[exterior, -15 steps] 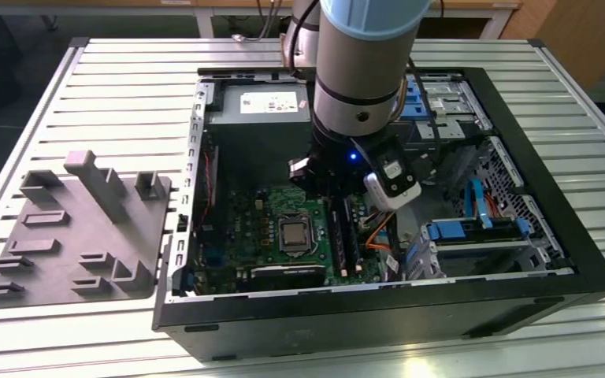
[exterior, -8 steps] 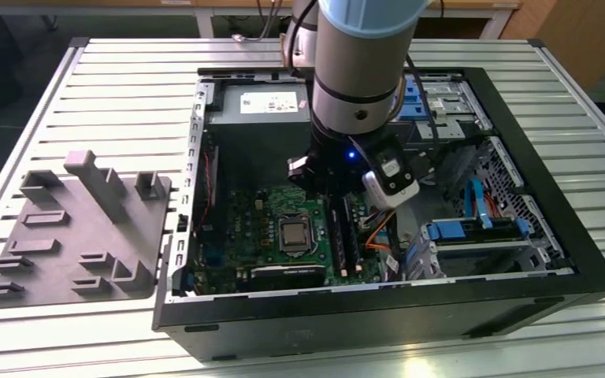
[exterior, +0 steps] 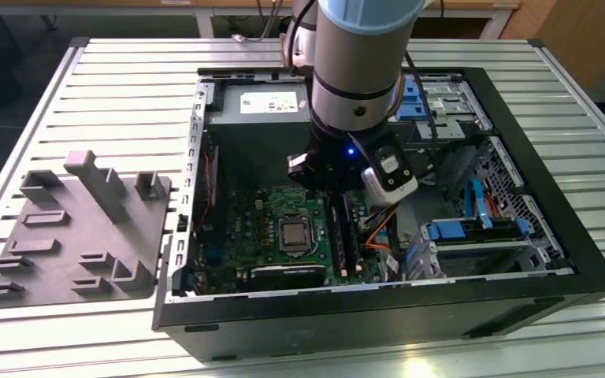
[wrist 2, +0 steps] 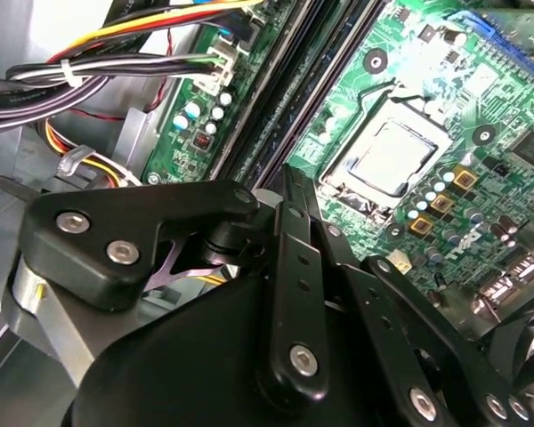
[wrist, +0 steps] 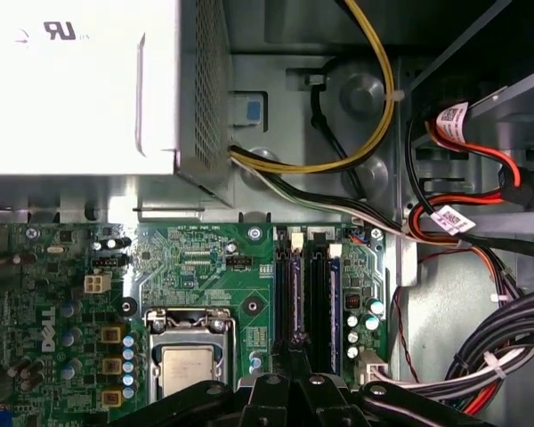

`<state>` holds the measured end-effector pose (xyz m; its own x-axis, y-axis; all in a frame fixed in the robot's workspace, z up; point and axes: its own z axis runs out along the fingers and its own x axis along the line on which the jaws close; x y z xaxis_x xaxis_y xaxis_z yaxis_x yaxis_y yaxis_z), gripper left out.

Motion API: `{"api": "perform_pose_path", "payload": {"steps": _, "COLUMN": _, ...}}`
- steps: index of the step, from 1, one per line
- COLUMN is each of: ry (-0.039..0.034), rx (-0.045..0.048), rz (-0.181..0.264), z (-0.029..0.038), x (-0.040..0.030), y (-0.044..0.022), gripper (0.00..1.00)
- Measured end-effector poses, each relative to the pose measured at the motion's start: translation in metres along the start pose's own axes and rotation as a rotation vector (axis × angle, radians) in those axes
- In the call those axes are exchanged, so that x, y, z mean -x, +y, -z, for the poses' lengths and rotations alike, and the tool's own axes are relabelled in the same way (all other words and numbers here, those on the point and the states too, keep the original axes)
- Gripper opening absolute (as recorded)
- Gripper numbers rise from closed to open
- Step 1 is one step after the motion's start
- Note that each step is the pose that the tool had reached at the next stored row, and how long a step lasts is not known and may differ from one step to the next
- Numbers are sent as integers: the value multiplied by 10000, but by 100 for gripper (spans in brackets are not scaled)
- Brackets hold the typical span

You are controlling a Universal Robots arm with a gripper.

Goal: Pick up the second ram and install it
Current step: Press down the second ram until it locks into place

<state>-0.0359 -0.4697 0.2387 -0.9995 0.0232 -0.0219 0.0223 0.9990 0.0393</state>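
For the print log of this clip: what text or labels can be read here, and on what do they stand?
White sticker on the silver power supply box: too small to read.
White tags on the red cables: too small to read.
White lettering on the green motherboard: a maker's logo, the rest too small.

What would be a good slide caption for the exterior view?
Robot arm reaching into an open computer case, its gripper low over the motherboard, grey tray alongside.

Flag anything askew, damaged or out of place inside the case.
Nothing stands out. The gripper sits over the memory slots on the motherboard, and the cables beside it lie bundled clear of the board.
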Motion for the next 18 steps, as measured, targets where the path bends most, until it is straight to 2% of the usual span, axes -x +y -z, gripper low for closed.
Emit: {"api": "perform_pose_path", "payload": {"steps": 18, "ry": 0, "rx": -1, "rz": 0, "z": -3, "x": -2, "y": 81, "gripper": 11}}
